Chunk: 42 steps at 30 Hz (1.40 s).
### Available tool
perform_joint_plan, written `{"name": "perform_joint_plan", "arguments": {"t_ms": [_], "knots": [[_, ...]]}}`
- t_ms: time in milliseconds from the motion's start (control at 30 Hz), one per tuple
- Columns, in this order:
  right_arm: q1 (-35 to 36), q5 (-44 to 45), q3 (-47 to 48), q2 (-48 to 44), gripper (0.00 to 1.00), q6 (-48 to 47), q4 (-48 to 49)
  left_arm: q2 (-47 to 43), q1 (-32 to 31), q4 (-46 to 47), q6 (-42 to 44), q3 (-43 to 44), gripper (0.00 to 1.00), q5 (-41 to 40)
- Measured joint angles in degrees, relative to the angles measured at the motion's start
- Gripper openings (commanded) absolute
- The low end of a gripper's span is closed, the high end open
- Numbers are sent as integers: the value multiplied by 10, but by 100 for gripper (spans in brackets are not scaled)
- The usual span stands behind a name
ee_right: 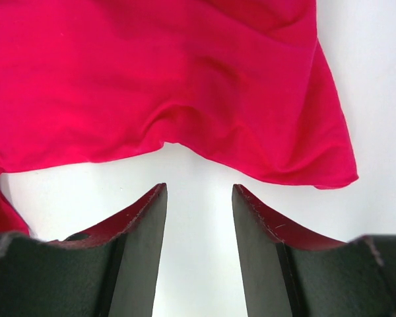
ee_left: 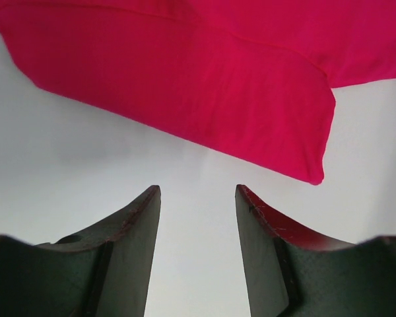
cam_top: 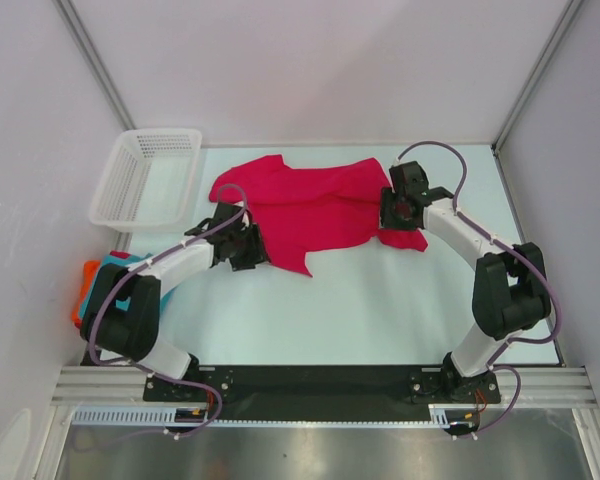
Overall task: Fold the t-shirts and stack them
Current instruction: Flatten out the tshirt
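The crimson-pink t-shirt (cam_top: 310,205) lies crumpled across the far middle of the table. My left gripper (cam_top: 252,246) hovers by its lower left edge. In the left wrist view that gripper (ee_left: 198,191) is open, with bare table between the fingers and the shirt's hem (ee_left: 204,86) just ahead. My right gripper (cam_top: 390,212) sits at the shirt's right edge. It (ee_right: 198,188) is open too, holding nothing, and the wavy hem (ee_right: 171,72) lies just past its tips. A teal t-shirt (cam_top: 121,262) and an orange t-shirt (cam_top: 83,292) lie at the left edge, partly hidden by the left arm.
A white mesh basket (cam_top: 145,176) stands at the back left corner. Grey walls close in the pale table (cam_top: 380,300) on three sides. The arm bases sit on the black rail (cam_top: 310,378) at the near edge.
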Motion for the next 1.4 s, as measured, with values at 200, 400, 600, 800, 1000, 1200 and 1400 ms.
{"name": "perform_joint_plan", "arguments": {"t_ms": [200,400,600,800,1000,1200,1400], "knots": [[0,11,-2,0,49,0,-1,31,0,66,-6,-23,55,20],[0,16,-2,5,50,0,-3,63,0,113,-15,-33,55,35],[0,23,-2,10,50,0,-12,84,0,163,-24,-33,55,55],[0,30,-2,21,48,0,-23,104,0,204,-32,-30,48,75],[0,28,8,42,34,0,-29,131,0,223,-46,-25,0,94],[0,28,15,58,48,1,-31,128,0,201,-43,-19,0,94],[-2,44,16,68,55,0,-31,94,0,142,-39,-2,0,77]]}}
